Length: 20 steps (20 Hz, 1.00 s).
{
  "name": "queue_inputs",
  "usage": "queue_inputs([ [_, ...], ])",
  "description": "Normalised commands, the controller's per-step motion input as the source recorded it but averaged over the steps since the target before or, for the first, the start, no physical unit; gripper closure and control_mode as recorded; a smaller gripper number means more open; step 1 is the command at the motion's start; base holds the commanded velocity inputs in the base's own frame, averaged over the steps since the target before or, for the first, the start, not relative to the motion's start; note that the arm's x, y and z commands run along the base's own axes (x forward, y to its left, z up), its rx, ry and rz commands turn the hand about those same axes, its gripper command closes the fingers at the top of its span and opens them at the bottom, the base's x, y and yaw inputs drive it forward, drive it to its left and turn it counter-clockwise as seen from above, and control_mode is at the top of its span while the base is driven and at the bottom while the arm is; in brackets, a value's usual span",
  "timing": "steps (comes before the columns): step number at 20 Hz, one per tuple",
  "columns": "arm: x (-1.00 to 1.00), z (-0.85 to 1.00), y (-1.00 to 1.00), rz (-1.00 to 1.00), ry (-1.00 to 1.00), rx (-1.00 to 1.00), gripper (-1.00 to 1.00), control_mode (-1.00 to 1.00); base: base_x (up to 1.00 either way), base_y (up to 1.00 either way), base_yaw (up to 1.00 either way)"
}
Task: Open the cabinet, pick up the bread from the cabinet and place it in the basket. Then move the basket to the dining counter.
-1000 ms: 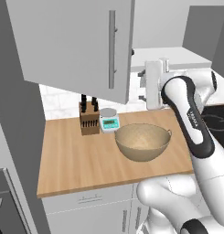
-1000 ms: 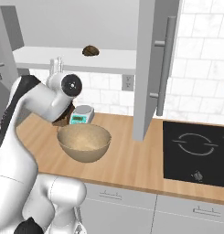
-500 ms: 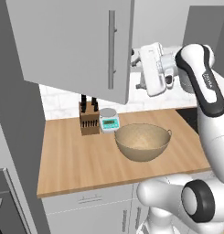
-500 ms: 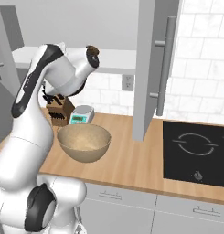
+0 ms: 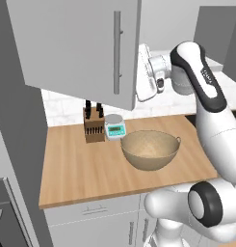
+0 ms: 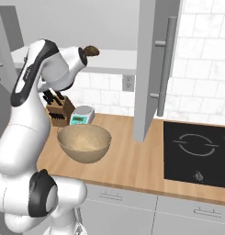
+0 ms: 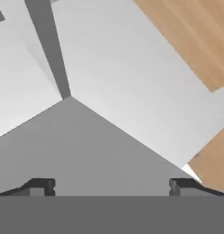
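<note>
One bread, one basket, two open cabinet doors

We see our tool (image 7: 111, 185) spread wide, holding nothing, up inside the cabinet (image 6: 157, 69); bread (image 6: 91, 50) sits on its shelf, basket (image 5: 150, 149) below on the tabletop (image 5: 81, 169).

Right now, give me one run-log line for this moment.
light-grey cabinet door: open | dark brown bread lump: on shelf | gripper: open, empty | tan woven basket: empty

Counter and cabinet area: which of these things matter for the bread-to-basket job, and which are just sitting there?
Job things:
- cabinet, doors open
- bread, on the cabinet shelf
- basket, on the wood counter, nothing in it
- gripper, open, holding nothing

Just lying about:
- knife block
- kitchen scale
- hob
- wall socket
</note>
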Motion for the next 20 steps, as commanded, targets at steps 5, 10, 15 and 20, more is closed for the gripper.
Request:
queue_inputs([
  [5,-0.45,0.00,0.47,0.17,0.07,0.21,-1.00,-1.00,0.00,0.00,0.00],
  [10,-0.56,0.00,0.62,0.15,0.17,0.12,-1.00,-1.00,0.00,0.00,0.00],
  [15,-0.54,0.00,0.91,0.14,0.21,0.01,-1.00,-1.00,0.00,0.00,0.00],
  [20,-0.38,0.00,1.00,0.07,0.20,0.00,-1.00,-1.00,0.00,0.00,0.00],
])
